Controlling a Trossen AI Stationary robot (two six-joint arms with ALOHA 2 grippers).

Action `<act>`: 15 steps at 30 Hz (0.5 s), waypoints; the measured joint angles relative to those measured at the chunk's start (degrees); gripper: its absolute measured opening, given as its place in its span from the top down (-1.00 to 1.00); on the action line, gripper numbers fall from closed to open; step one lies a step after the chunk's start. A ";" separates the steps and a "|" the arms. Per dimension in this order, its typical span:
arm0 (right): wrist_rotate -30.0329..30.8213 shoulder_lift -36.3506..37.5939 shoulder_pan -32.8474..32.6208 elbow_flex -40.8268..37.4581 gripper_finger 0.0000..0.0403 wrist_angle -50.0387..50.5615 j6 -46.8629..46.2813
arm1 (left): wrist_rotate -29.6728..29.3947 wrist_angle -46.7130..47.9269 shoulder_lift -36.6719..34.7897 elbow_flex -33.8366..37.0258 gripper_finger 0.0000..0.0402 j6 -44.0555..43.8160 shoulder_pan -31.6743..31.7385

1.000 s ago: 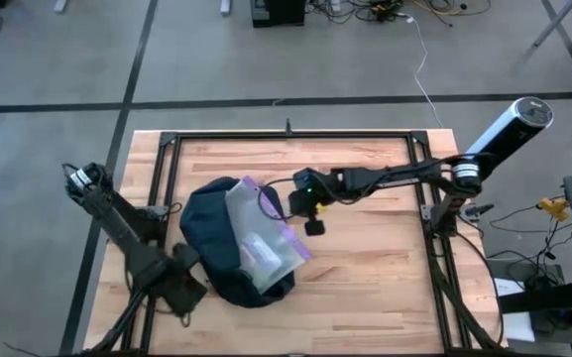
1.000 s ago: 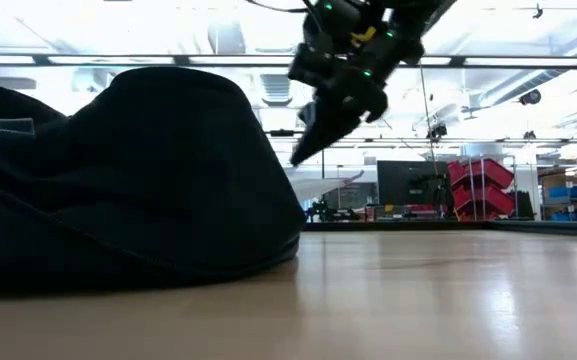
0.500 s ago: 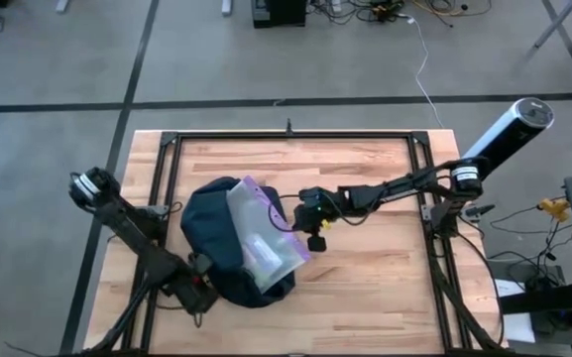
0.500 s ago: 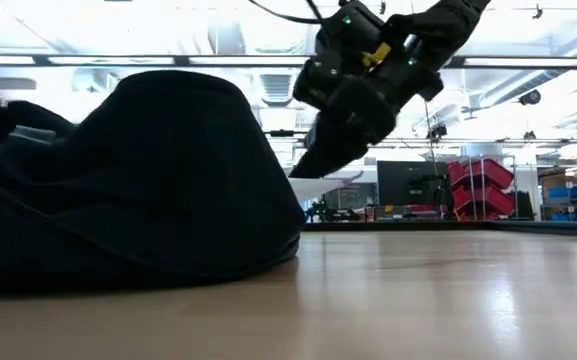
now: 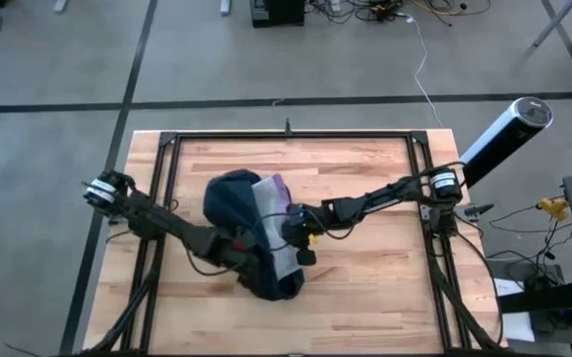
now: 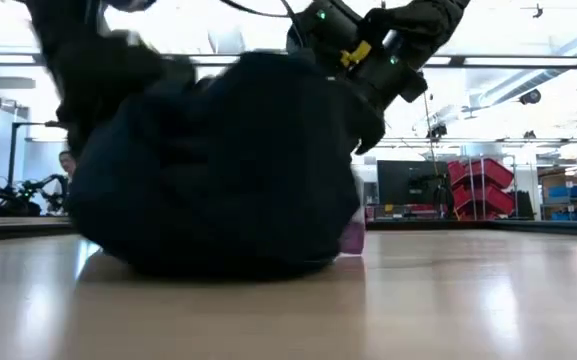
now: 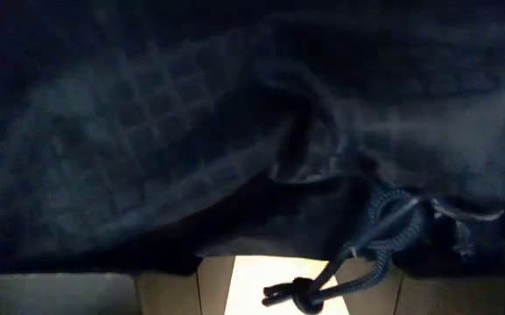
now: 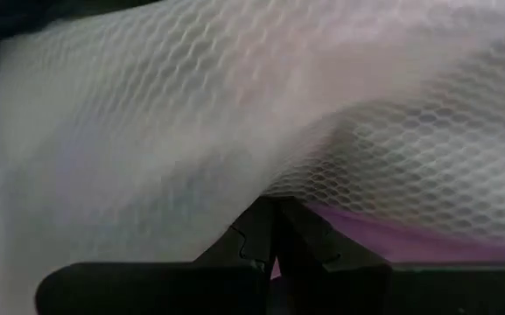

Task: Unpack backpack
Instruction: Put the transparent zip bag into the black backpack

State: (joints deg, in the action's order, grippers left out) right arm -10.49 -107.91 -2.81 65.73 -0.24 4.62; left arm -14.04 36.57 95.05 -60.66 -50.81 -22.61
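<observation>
The dark navy backpack lies bunched in the middle of the table, its underside on the wood. A clear mesh pouch with purple edges lies on its right side, one corner hanging low. My left gripper is against the backpack's near left side. Its wrist view is filled with navy fabric and a knotted drawstring. My right gripper is shut at the pouch's right edge. My right gripper has its shut fingertips against the pouch's white mesh face, right beside the purple edge. It comes from the table's right side, slanting down. I cannot tell whether any of the pouch is caught between the fingers. The pouch lies on the backpack.
A black metal frame runs round the table top. Bare wood lies to the right of the backpack and along the far side. Red bins stand in the room beyond the table.
My left gripper has swept from the table's near left toward the right and into the backpack, rolling as it went. The backpack has bunched up and shifted right, carrying the pouch. My right gripper has moved left and down onto the pouch.
</observation>
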 joint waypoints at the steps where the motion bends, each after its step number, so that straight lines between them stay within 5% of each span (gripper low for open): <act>1: -0.02 1.10 0.02 0.12 1.00 0.18 0.43 | 0.17 2.81 0.07 -2.19 0.22 1.07 -0.08; 9: -0.41 5.92 0.17 -0.33 1.00 0.40 2.78 | 5.96 34.80 -1.46 -15.09 0.22 -3.67 -5.66; 15: 0.16 3.16 0.17 -0.88 1.00 0.02 2.20 | 1.94 43.71 -6.20 -13.04 0.22 -20.92 -11.19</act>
State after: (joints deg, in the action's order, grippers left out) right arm -10.33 -104.75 -2.63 64.85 -0.22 6.82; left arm -12.10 80.29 88.85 -73.70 -71.73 -33.80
